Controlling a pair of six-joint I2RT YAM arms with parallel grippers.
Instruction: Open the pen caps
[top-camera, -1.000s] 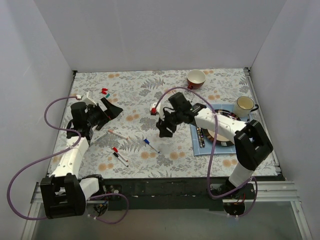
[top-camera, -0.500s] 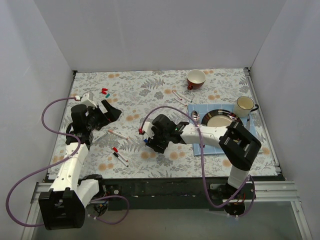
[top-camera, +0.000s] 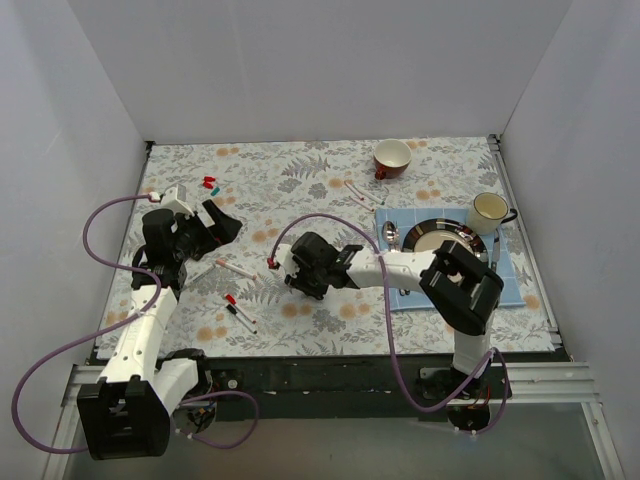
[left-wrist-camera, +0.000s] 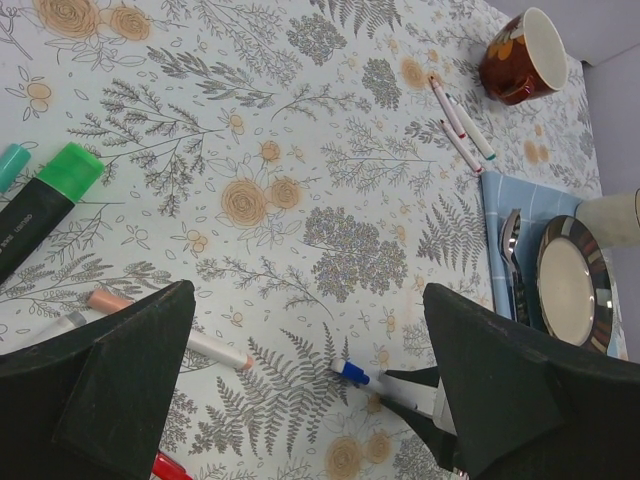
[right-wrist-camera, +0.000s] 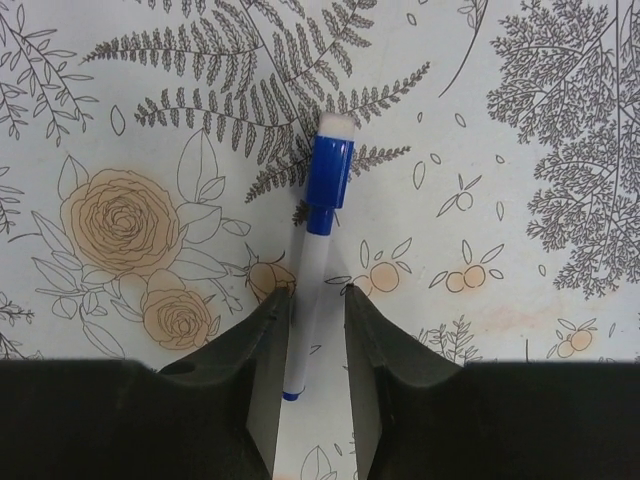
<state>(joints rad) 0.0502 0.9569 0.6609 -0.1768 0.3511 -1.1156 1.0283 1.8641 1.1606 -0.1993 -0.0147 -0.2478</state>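
Observation:
A slim white pen with a blue cap lies on the floral cloth. My right gripper is down over its barrel, one finger on each side. The left finger touches the barrel and a narrow gap shows on the right. From above, this gripper covers the pen. The left wrist view shows the same pen with the right fingers around it. My left gripper hangs wide open and empty above the cloth, at the left. An orange-ended pen and a red-capped pen lie between the arms.
Loose red and green caps lie at the back left, with a green highlighter nearby. Three more pens rest beside a red cup. On the right, a blue mat carries a plate, a spoon and a white mug.
My right arm has swung left and come down over the blue-capped pen, and its jaws have narrowed around the barrel. The left arm has barely moved.

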